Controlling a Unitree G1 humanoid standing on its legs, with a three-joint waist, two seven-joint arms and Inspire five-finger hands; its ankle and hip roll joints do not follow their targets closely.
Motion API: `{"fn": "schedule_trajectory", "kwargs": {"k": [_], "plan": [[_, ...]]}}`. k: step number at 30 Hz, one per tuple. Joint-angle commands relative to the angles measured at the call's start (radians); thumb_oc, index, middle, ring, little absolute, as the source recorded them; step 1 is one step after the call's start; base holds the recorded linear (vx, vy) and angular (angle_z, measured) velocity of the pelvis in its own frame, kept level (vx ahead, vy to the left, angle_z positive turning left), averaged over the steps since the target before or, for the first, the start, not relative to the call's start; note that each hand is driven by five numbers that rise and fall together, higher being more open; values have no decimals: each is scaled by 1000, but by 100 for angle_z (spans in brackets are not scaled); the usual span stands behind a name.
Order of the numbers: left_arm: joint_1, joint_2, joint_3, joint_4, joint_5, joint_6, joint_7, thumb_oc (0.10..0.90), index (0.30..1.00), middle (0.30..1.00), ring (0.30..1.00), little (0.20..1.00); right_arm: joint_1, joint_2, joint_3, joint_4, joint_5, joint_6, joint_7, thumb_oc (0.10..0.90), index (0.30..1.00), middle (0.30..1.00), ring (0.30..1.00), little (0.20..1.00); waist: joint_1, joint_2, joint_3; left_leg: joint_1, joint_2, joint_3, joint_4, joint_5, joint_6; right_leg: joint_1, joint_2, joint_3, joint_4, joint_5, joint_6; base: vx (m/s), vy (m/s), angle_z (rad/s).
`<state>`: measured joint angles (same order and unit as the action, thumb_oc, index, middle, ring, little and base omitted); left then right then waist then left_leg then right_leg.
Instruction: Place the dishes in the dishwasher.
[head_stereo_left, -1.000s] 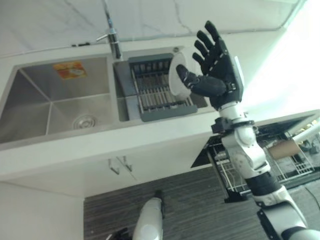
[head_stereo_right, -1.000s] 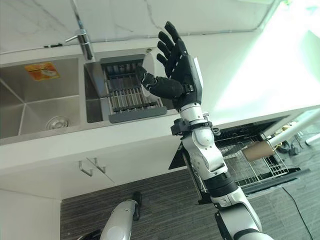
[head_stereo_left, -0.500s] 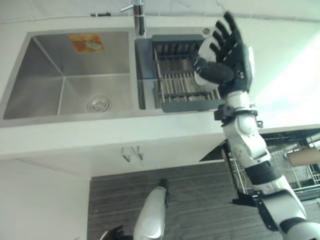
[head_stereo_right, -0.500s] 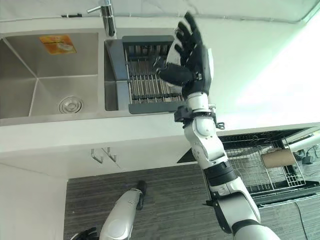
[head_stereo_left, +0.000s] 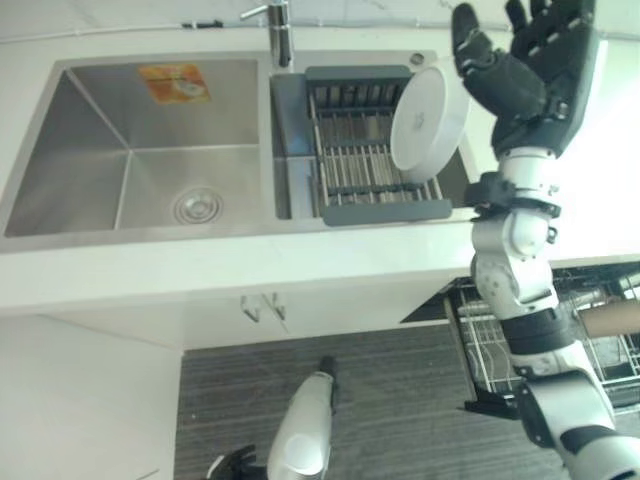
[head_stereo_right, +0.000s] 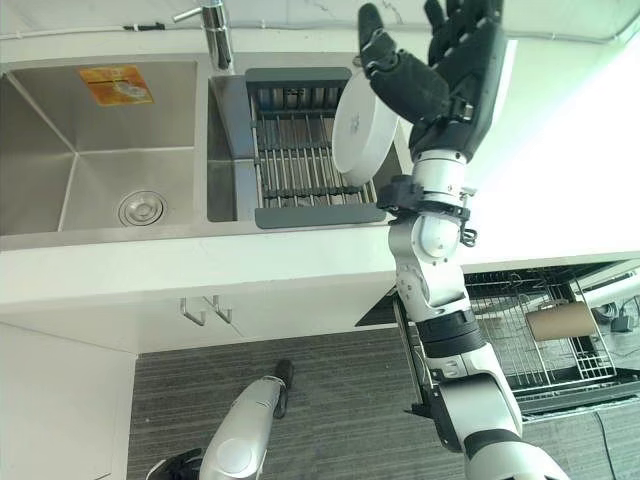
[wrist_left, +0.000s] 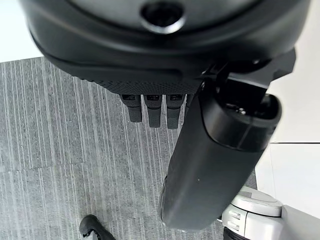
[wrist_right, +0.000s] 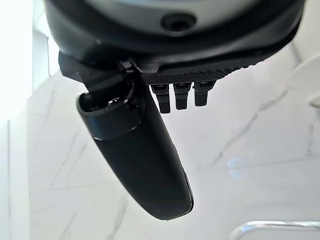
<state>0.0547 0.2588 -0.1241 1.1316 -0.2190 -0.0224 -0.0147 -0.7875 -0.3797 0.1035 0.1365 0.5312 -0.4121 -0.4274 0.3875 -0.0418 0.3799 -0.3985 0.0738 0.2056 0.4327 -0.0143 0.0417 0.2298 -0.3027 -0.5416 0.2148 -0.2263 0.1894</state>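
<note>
A white plate (head_stereo_left: 428, 118) stands on edge in the grey drying rack (head_stereo_left: 350, 160) set in the small right basin of the sink. My right hand (head_stereo_left: 545, 80) is raised just right of the plate, above the counter, open with fingers spread and nothing in it. Its thumb (head_stereo_right: 376, 40) points toward the plate's upper rim, and I cannot tell whether they touch. My left hand (head_stereo_left: 232, 464) hangs low over the dark floor, open and empty, with its thumb (wrist_left: 215, 160) straight in the left wrist view.
The dishwasher's wire rack (head_stereo_right: 520, 345) is pulled out at lower right, with a brown cylinder (head_stereo_right: 553, 322) lying in it. A large steel basin (head_stereo_left: 130, 150) and a faucet (head_stereo_left: 278, 30) lie to the left. White countertop (head_stereo_left: 300, 270) fronts the sink.
My right hand has lifted up and to the right, off the front of the plate, which now shows whole. The camera swung toward the sink earlier on.
</note>
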Motion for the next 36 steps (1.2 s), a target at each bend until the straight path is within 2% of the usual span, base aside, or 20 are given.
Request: {"fn": "schedule_trajectory", "kwargs": {"k": [1,11,28,36], "plan": [[50,20,-69,11,49,9,-15,800,900,900,900,900,-81,-84,-69,-40,-62,-93,-16,800,900,900,900,900,-10,43,-64,137,33,-76,-133,-79,-68,-95,10,-15,85,14,-42,-3,35,10],[31,23,-101,8,73,-28,0,800,900,900,900,900,-66,-106,-66,65,5,-78,45,800,900,900,900,900,-29,56,-47,131,24,-69,-133,-87,-60,-133,1,-6,85,37,-33,-46,25,6],[9,23,-132,-16,49,-25,13,800,900,900,900,900,-72,-102,-41,153,59,-42,89,800,900,900,900,900,-32,75,-18,109,17,-86,-133,-84,-61,-166,-5,-3,85,48,-33,-18,8,2],[9,16,-138,-22,39,-32,14,800,900,900,900,900,-83,-81,-16,175,80,-24,121,800,900,900,900,900,-25,88,0,103,10,-117,-133,-80,-64,-179,0,9,85,45,-37,1,5,3]]}}
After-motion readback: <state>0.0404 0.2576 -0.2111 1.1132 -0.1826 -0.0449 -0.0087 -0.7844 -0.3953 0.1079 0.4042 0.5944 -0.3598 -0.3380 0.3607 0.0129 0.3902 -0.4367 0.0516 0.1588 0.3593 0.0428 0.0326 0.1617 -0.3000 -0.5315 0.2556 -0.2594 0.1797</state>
